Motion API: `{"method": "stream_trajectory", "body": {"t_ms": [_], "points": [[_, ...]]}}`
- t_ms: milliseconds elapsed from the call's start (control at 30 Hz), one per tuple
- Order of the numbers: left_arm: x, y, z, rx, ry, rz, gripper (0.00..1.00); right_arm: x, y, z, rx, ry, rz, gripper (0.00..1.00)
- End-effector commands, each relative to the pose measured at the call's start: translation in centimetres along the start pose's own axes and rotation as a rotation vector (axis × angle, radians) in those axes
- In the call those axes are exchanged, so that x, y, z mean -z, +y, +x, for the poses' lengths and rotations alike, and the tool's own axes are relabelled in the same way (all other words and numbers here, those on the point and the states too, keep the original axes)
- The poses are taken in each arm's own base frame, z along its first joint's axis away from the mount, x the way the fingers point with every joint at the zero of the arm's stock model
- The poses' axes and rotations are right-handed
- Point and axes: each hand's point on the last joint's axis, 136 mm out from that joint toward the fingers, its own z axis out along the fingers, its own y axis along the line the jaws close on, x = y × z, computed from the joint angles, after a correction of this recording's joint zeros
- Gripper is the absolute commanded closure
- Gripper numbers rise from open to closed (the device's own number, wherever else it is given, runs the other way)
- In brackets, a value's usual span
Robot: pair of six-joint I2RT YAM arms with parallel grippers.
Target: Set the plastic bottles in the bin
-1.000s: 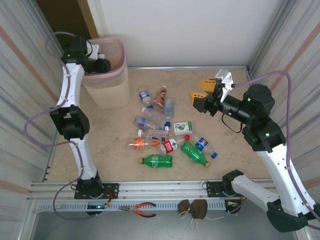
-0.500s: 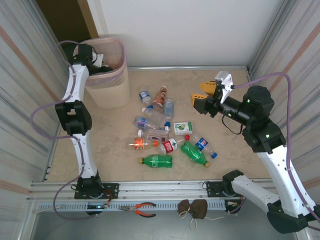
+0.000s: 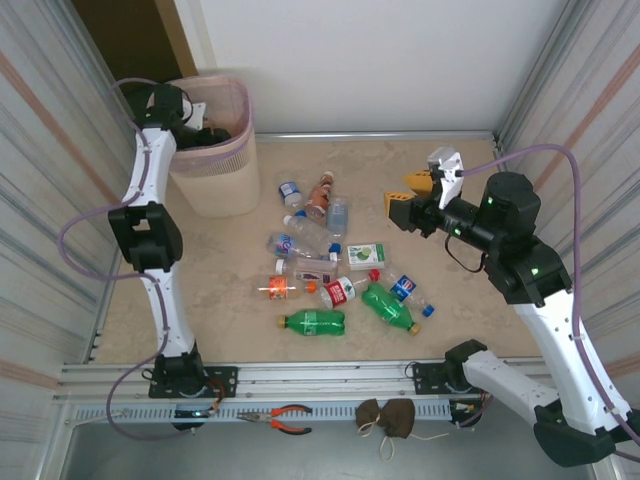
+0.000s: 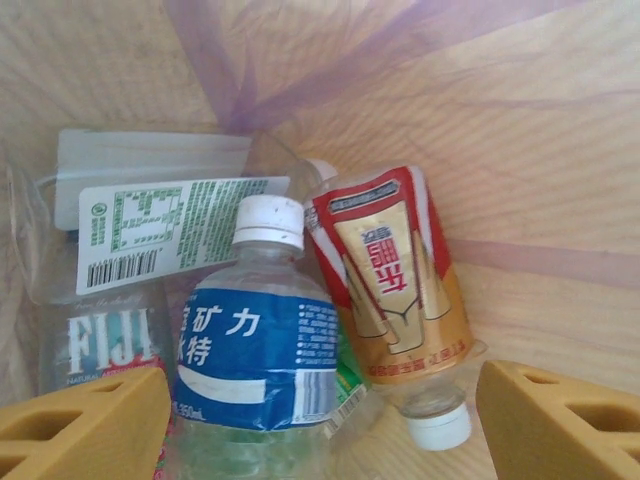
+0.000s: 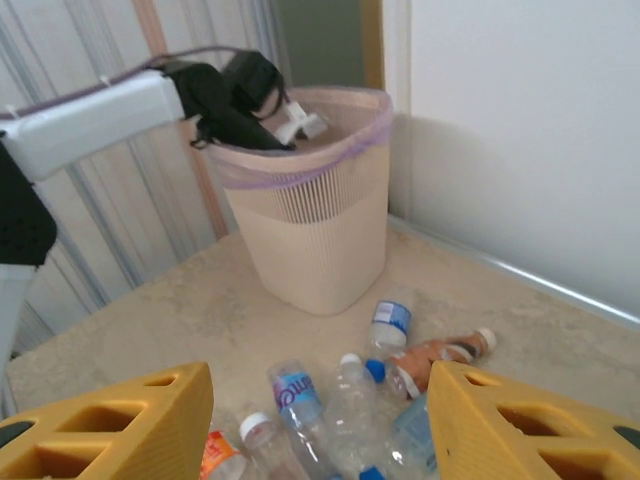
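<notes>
The bin (image 3: 215,190) stands at the back left, its pink bag folded over the rim. My left gripper (image 3: 205,135) reaches inside it and is open. In the left wrist view its fingers (image 4: 85,425) stand wide apart above a blue-labelled bottle (image 4: 255,350), a red-and-gold bottle (image 4: 390,280) and a Fiji bottle (image 4: 100,330) lying in the bin. Several plastic bottles (image 3: 320,250) lie scattered on the floor, two green ones (image 3: 312,321) nearest the front. My right gripper (image 3: 405,195) hovers open to their right, nothing between its fingers (image 5: 110,430). It faces the bin (image 5: 320,240).
Corrugated metal walls close in both sides and a white wall stands behind. Red-handled pliers (image 3: 285,418) and a brown pouch (image 3: 388,416) lie on the front rail. My left arm (image 5: 100,110) stretches over the bin's rim.
My left gripper sank deeper into the bin and its jaws widened. The right gripper shifted slightly down and right.
</notes>
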Motion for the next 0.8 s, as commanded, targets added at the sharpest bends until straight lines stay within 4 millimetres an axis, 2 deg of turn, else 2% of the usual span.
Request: {"method": "stream_trajectory", "body": {"t_ms": [0, 100, 167, 200, 400, 600, 767], "points": [[4.9, -2.5, -2.9, -0.020, -0.122, 0.053, 0.20, -0.1, -1.2, 2.0, -0.013, 0.075, 0.057, 0.43], [6.6, -3.4, -3.7, -0.029, -0.160, 0.074, 0.20, -0.3, -1.9, 3.6, -0.038, 0.131, 0.086, 0.43], [7.0, -3.7, -3.9, -0.029, -0.166, 0.085, 0.20, -0.3, -2.4, 4.9, -0.062, 0.174, 0.106, 0.43], [8.8, -4.5, -4.5, -0.042, -0.201, 0.093, 0.20, -0.4, -2.7, 5.6, -0.078, 0.198, 0.119, 0.43], [12.1, -6.4, -5.0, -0.062, -0.254, 0.139, 0.21, -0.4, -3.7, 10.6, -0.154, 0.372, 0.166, 0.42], [15.5, -8.4, -4.8, -0.089, -0.301, 0.192, 0.22, 0.1, -5.2, 16.7, -0.207, 0.566, 0.243, 0.42], [17.7, -9.9, -3.6, -0.098, -0.327, 0.239, 0.21, 0.2, -5.8, 21.0, -0.265, 0.686, 0.279, 0.42]]}}
